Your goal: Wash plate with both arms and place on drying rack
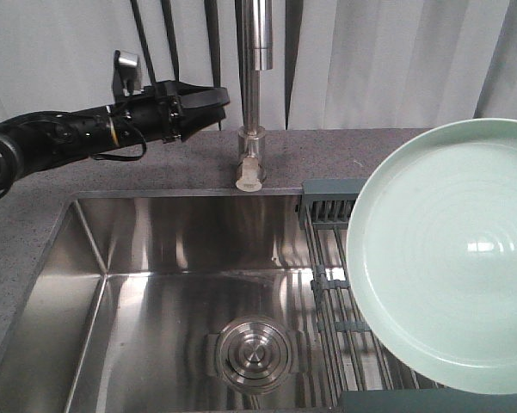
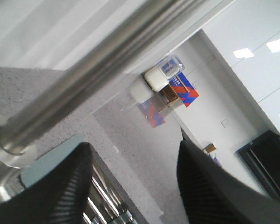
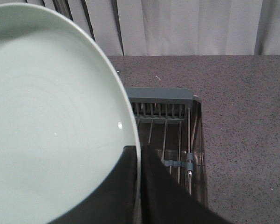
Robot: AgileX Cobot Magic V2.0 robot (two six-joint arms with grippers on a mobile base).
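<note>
The pale mint-green plate [image 1: 452, 258] hangs tilted on edge at the right, over the drying rack [image 1: 329, 258] that spans the sink's right side. In the right wrist view my right gripper [image 3: 140, 161] is shut on the plate [image 3: 51, 130] at its rim, one finger on each face, with the drying rack [image 3: 165, 119] below. In the front view the plate hides that gripper. My left arm reaches in from the left, and its gripper [image 1: 202, 96] sits high beside the faucet [image 1: 256, 77]. In the left wrist view the left gripper [image 2: 134, 149] is open and holds nothing.
The steel sink basin [image 1: 155, 301] has a round drain [image 1: 254, 353] at its bottom. Grey speckled countertop [image 1: 344, 155] surrounds it, with white curtains behind. The faucet pipe [image 2: 107, 60] crosses close above the left gripper's fingers.
</note>
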